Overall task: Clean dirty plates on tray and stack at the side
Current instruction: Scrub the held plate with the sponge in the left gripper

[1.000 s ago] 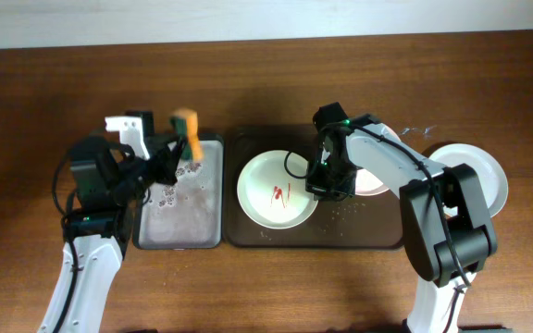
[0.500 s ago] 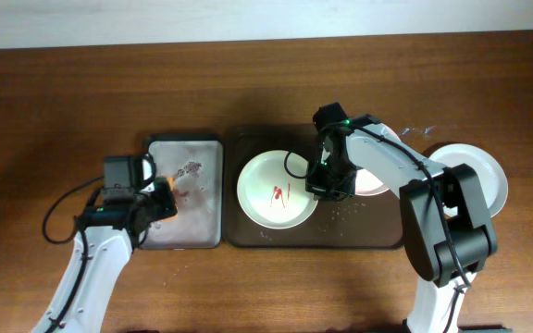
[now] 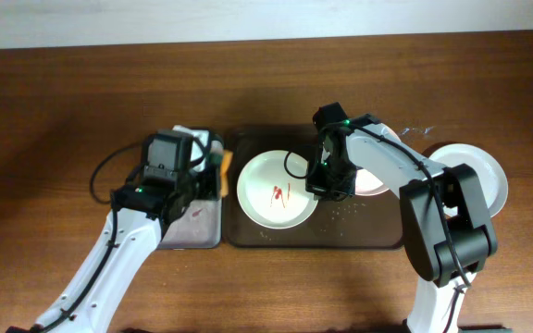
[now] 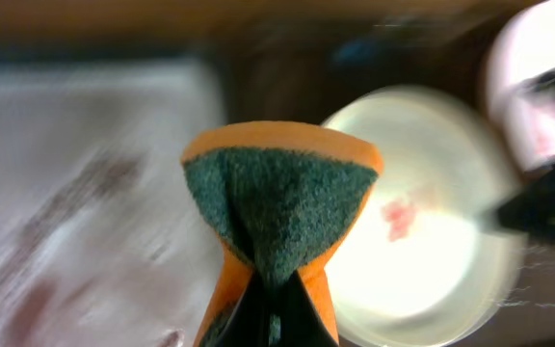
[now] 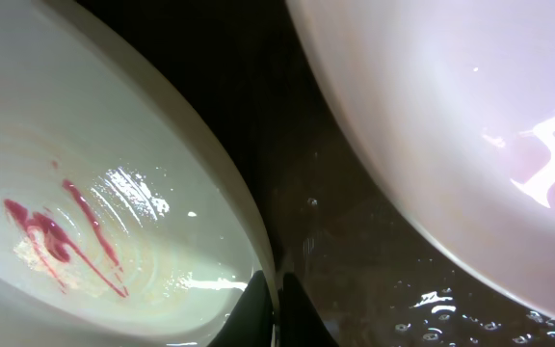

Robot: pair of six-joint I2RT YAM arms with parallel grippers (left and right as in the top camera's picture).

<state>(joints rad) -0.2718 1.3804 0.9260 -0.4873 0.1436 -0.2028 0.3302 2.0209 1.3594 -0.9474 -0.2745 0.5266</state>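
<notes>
The pale green plate (image 3: 259,190), smeared red, is being held on the dark tray (image 3: 359,238) — its right rim is being pinched by the right gripper (image 5: 276,308), jaws closed on it. The orange-and-green sponge (image 4: 277,193) is being clamped in the left gripper (image 4: 276,323), over the boundary between the grey tray (image 3: 192,236) and the dark tray. The pink plate (image 3: 378,182) is lying just beside the green one; the white plate (image 3: 491,171) is sitting off the tray, at the right.

Three plates (image 3: 259,188), two trays (image 3: 359,237), one sponge (image 4: 277,204).
</notes>
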